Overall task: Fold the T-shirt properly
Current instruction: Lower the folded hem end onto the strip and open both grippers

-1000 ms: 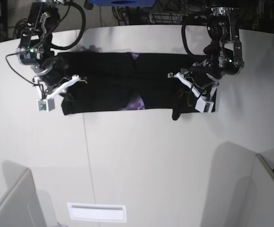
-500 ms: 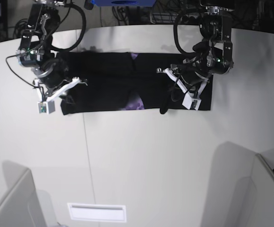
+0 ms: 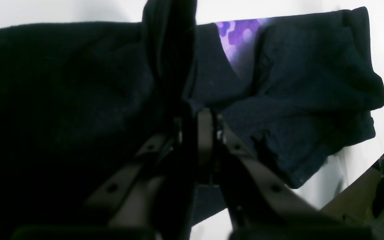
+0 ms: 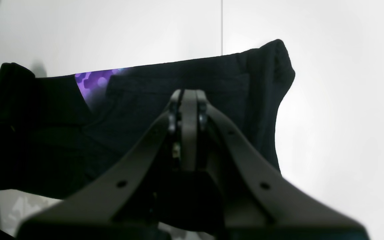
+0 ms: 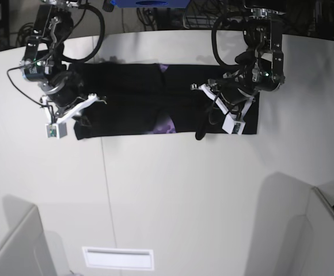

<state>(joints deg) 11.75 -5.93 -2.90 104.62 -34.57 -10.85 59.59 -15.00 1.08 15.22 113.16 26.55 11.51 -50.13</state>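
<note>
T-shirt [image 5: 155,106], black with purple print peeking through, lies as a long folded band across the far part of the white surface [image 5: 173,195]. Left gripper [image 3: 197,113] pinches a raised fold at one end; right gripper [image 4: 185,100] is shut and empty above the other.

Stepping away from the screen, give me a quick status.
Left claw shut on T-shirt, fold lifted. Right claw shut, over the shirt's other end. Nothing in the way.

A robotics lab: a bare white bench [image 5: 173,190], two mounted arms, and tangled cables [image 5: 155,14] along the back edge.
</note>
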